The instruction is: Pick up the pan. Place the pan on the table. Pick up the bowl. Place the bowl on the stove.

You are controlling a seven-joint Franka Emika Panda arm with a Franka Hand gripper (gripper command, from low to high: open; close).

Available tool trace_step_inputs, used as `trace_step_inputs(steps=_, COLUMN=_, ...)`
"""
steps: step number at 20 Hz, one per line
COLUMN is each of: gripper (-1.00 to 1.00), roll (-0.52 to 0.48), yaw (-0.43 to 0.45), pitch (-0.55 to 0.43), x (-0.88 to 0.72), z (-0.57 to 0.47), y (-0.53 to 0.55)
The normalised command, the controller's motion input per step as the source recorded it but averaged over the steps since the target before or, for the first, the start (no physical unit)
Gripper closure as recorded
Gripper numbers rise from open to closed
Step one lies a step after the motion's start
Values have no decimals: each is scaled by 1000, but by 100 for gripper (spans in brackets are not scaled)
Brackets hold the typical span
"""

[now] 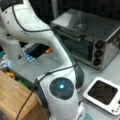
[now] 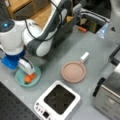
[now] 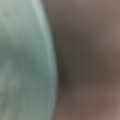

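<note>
So the grey table [image 2: 82,47] takes up most of both front views, with the white arm [image 2: 37,37] sprawled across it, and a steel toaster oven [image 1: 87,37] sits toward 1 o'clock in a front view. The wooden top [image 1: 12,97] is at about 8 o'clock there. Next down in size, the stove [image 2: 58,100] sits at 6 o'clock in a front view, white frame, black cooking surface, and nothing is on it. The pan [image 2: 73,72] is already down on the table just past the stove toward 1 o'clock from it, flat, empty, its stubby white handle [image 2: 84,57] pointing up toward 1 o'clock. The teal bowl [image 2: 21,80] is on the table at roughly 8 o'clock in that view, well apart from the pan and just beside the stove's 10 o'clock corner. Inside the bowl I can see something orange [image 2: 30,78], can't tell what exactly. The gripper [image 2: 28,71] is reaching right down into the bowl, its white fingers [image 2: 25,65] over the bowl's middle and by the orange bit; whether it's spread or clamped I honestly can't tell. The wrist view is just the bowl's [image 3: 25,62] pale green surface filling the 9 o'clock half, with dull brownish-grey on the other half.
</note>
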Motion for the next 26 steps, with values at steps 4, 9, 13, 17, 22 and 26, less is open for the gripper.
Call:
trace_step_inputs(steps=4, gripper=100, roll=-8, yaw=72, pitch=95, x=254, z=22, y=-152)
trace_step_inputs(steps=9, gripper=100, roll=12, yaw=96, pitch=81, x=274, z=39, y=-151)
trace_step_inputs(steps=13, gripper=100, roll=15, yaw=90, pitch=71, x=271, z=66, y=-155)
trace_step_inputs(steps=17, gripper=100, roll=23, yaw=87, pitch=84, x=258, z=71, y=-130)
trace_step_inputs(steps=22, gripper=100, roll=19, yaw=84, pitch=87, x=237, z=86, y=-105)
trace_step_inputs(steps=26, gripper=100, roll=13, yaw=83, pitch=100, x=198, z=121, y=-72)
